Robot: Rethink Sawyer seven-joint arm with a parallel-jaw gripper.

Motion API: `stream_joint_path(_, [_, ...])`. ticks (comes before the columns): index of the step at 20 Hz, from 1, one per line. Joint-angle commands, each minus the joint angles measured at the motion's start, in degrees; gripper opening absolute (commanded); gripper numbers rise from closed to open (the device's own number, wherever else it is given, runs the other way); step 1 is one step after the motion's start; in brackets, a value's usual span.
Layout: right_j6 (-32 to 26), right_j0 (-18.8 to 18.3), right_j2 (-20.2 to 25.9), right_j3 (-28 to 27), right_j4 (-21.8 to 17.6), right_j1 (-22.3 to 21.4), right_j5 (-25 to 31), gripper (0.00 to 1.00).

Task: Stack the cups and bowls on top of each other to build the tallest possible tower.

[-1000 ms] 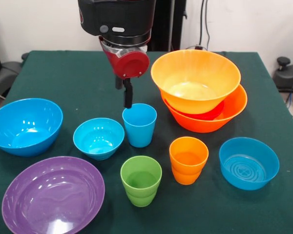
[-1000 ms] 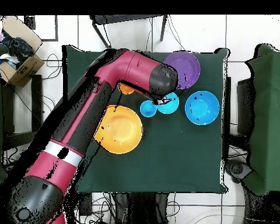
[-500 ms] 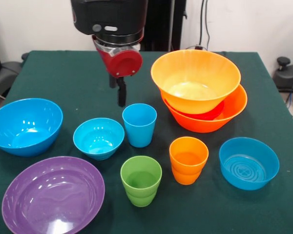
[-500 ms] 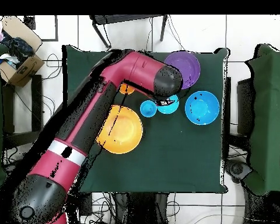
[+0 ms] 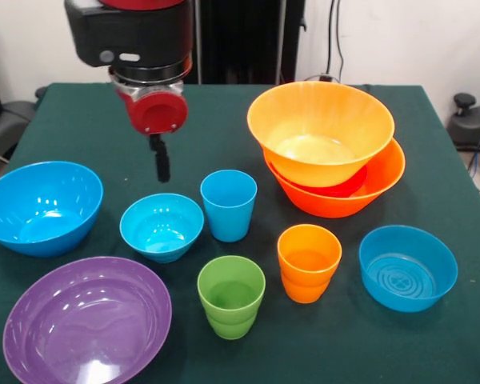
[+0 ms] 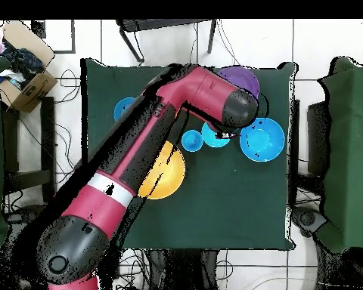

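Note:
My gripper (image 5: 162, 164) hangs above the table, just behind the small blue bowl (image 5: 162, 226) and left of the blue cup (image 5: 228, 204), holding nothing. The green cup (image 5: 231, 296) and orange cup (image 5: 308, 262) stand upright nearer the front. A large orange bowl (image 5: 320, 132) sits tilted inside another orange bowl (image 5: 384, 180), with a small red bowl (image 5: 348, 186) peeking out between them. A large blue bowl (image 5: 40, 206), a purple bowl (image 5: 86, 320) and another blue bowl (image 5: 408, 266) sit apart. In the overhead view the arm (image 6: 162, 143) covers much of the orange bowl (image 6: 168, 172).
The green table (image 5: 432, 128) carries all the pieces. A cardboard box (image 6: 22, 75) sits on the floor beside the table, and chairs stand around it.
The arm has swung left in the front view, from right behind the blue cup to behind the small blue bowl. No cup or bowl has moved.

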Motion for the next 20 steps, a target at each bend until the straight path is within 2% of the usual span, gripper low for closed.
stream_joint_path(1, [-7.37,-1.23,10.68,-3.30,4.03,2.70,4.17,1.00])
stream_joint_path(11, [-9.54,-1.93,12.66,-3.26,6.60,3.77,7.97,1.00])
stream_joint_path(20, [-11.52,-3.03,13.09,-4.29,8.25,4.52,8.70,1.00])
